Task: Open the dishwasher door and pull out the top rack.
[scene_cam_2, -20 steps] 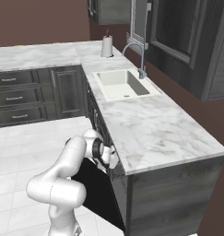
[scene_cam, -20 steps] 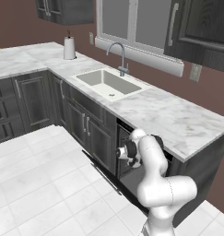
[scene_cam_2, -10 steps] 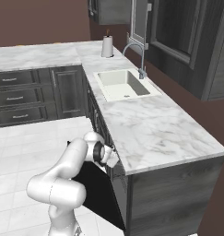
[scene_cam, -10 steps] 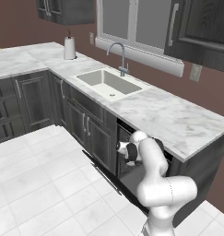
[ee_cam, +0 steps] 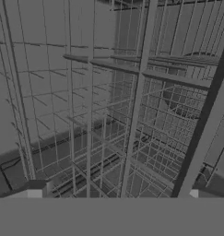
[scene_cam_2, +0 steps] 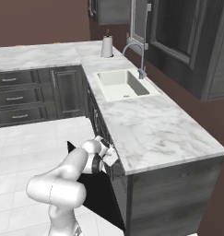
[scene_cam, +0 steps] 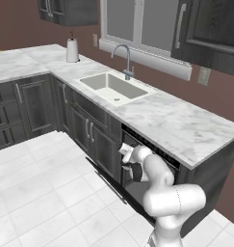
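grey wire-grid top rack [ee_cam: 132,115], black dishwasher door [scene_cam_2: 97,196] down

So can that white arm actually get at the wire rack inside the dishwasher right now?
Probably yes. The dishwasher door hangs open, and the gripper is at the opening with its jaws open. The hand view looks straight at the top rack wires, with nothing between.

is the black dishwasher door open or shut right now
Open: the flat black dishwasher door hangs folded down from the cabinet front.
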Motion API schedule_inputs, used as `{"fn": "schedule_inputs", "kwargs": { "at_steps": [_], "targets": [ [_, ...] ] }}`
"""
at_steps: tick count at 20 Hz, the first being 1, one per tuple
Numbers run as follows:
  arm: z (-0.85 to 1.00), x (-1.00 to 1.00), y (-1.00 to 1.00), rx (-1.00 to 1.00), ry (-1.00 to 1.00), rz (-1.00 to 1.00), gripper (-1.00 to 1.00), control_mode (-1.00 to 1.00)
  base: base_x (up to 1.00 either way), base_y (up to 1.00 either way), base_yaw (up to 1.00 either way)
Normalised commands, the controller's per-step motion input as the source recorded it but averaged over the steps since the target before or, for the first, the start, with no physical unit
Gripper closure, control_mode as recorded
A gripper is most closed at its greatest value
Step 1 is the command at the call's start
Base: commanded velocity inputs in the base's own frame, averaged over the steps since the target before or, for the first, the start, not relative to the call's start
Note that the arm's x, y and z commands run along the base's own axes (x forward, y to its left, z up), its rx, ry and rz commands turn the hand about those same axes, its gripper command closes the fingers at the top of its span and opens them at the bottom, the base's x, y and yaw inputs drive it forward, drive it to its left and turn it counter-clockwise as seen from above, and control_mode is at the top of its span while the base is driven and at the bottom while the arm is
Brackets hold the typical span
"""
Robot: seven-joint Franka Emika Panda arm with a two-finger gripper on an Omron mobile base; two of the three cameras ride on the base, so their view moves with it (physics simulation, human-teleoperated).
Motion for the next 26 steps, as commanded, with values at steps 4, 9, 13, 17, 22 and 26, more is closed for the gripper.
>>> {"fn": "schedule_inputs", "kwargs": {
  "at_steps": [4,9,13,17,22,26],
  "targets": [
    [-0.73,-0.08,0.48,0.09,0.1,0.0,-1.0,-1.0,0.0,0.0,0.0],
    [-0.79,-0.17,0.57,0.06,0.08,0.0,-1.0,-1.0,0.0,0.0,0.0],
    [-0.86,-0.26,0.67,0.06,0.1,0.0,-1.0,-1.0,0.0,0.0,0.0],
    [-0.93,-0.39,0.82,0.03,0.08,0.0,-1.0,-1.0,0.0,0.0,0.0],
    [-0.91,-0.4,0.85,0.01,0.06,0.0,-1.0,-1.0,0.0,0.0,0.0],
    [-0.85,-0.39,0.85,0.0,0.07,0.0,-1.0,-1.0,0.0,0.0,0.0]
  ]
}}
